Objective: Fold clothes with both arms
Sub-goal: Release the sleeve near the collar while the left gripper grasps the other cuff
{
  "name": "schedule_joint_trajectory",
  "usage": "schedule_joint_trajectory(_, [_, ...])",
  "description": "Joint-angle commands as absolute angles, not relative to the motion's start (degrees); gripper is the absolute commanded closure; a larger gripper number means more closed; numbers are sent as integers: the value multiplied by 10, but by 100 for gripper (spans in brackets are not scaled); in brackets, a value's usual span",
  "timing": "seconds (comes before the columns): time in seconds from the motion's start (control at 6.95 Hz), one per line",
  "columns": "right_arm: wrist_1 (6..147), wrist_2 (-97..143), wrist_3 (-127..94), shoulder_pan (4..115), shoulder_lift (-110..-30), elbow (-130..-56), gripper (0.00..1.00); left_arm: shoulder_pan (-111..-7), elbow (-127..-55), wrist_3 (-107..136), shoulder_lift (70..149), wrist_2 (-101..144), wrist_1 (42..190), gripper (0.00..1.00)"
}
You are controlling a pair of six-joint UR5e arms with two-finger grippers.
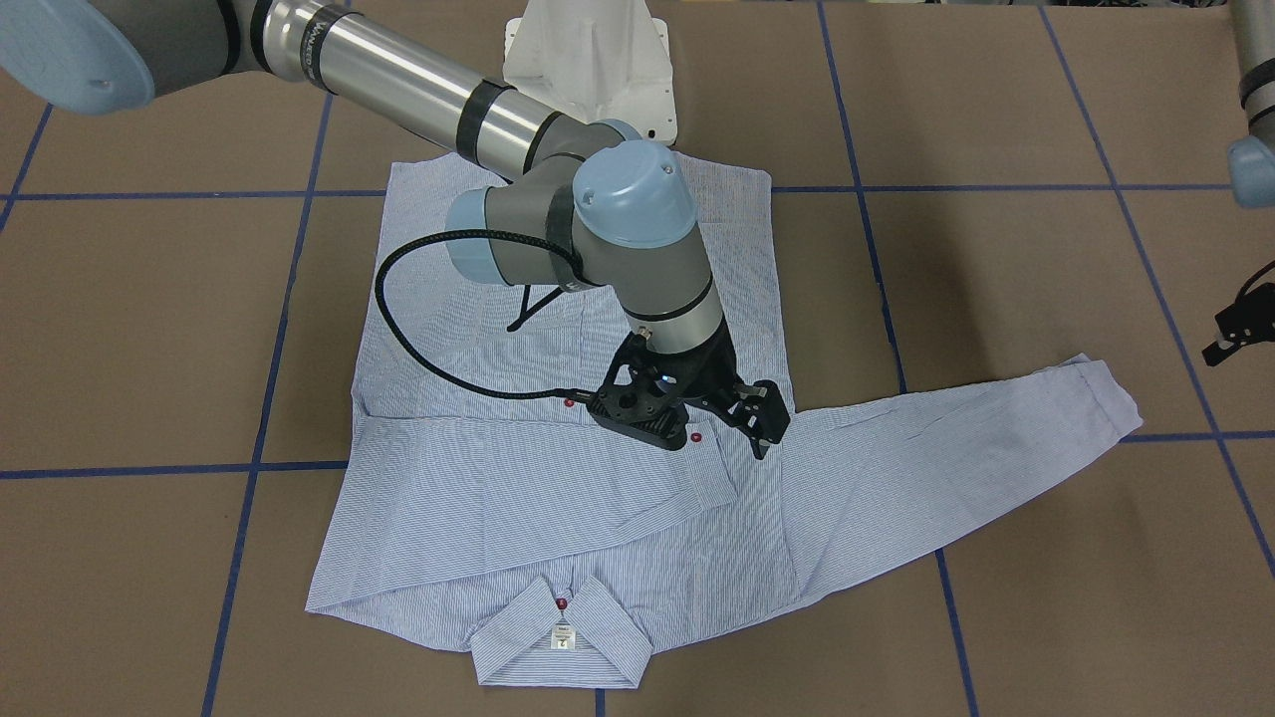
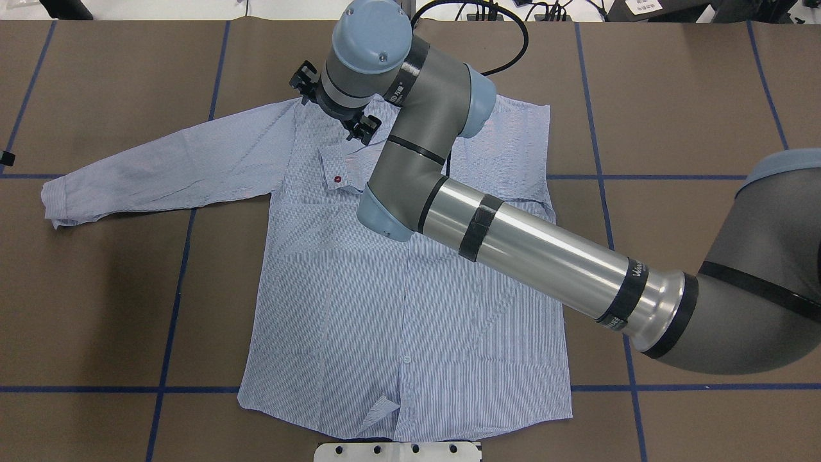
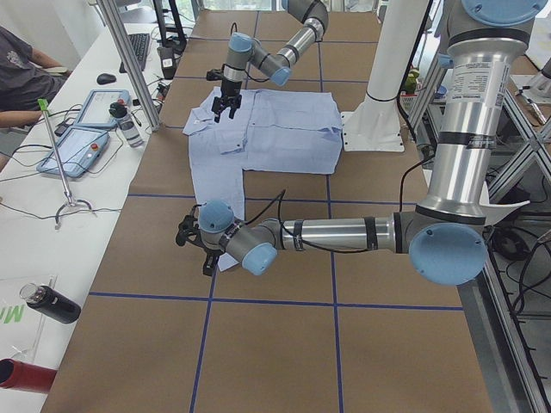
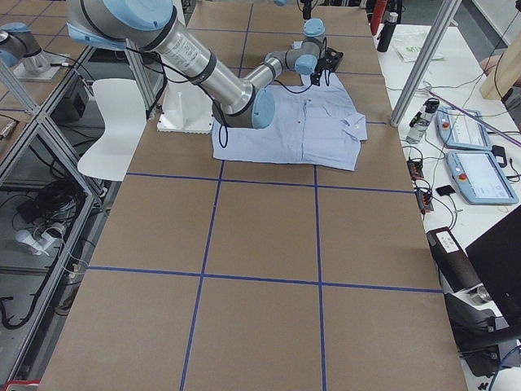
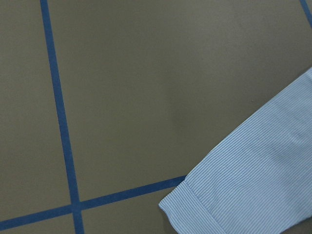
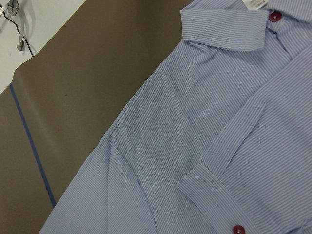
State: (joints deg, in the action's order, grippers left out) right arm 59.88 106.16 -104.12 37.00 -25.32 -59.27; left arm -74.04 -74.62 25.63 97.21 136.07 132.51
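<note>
Silver right arm [image 2: 532, 250] over shirt [image 2: 333, 295] on blue-taped brown table [image 2: 96, 289]

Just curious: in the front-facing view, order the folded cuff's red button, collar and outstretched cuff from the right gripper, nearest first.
1. Folded cuff's red button, just beside the right gripper.
2. Collar, at the bottom edge.
3. Cuff, far right.

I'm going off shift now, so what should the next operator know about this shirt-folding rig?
Right gripper: open, empty, over the shirt, near its chest.
Left gripper: near the outstretched sleeve; it is open.
Done: the folded sleeve on the robot's right lies across the chest.
To do: probably fold the outstretched sleeve, then the body.
</note>
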Motion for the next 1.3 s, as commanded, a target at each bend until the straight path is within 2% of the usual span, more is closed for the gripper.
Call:
schedule_joint_trajectory(0.0, [601,1062,-1042,369,-268,-608,0,-687,-699,355,1005,1347,1339,11])
schedule_joint_trajectory(0.58, [602,1061,-1041,367,-268,-608,0,-677,-659,366,1007,1343,1364,29])
schedule_joint_trajectory(1.15, [604,1063,-1040,367,-271,-620,0,-672,-653,366,1010,1343,1365,33])
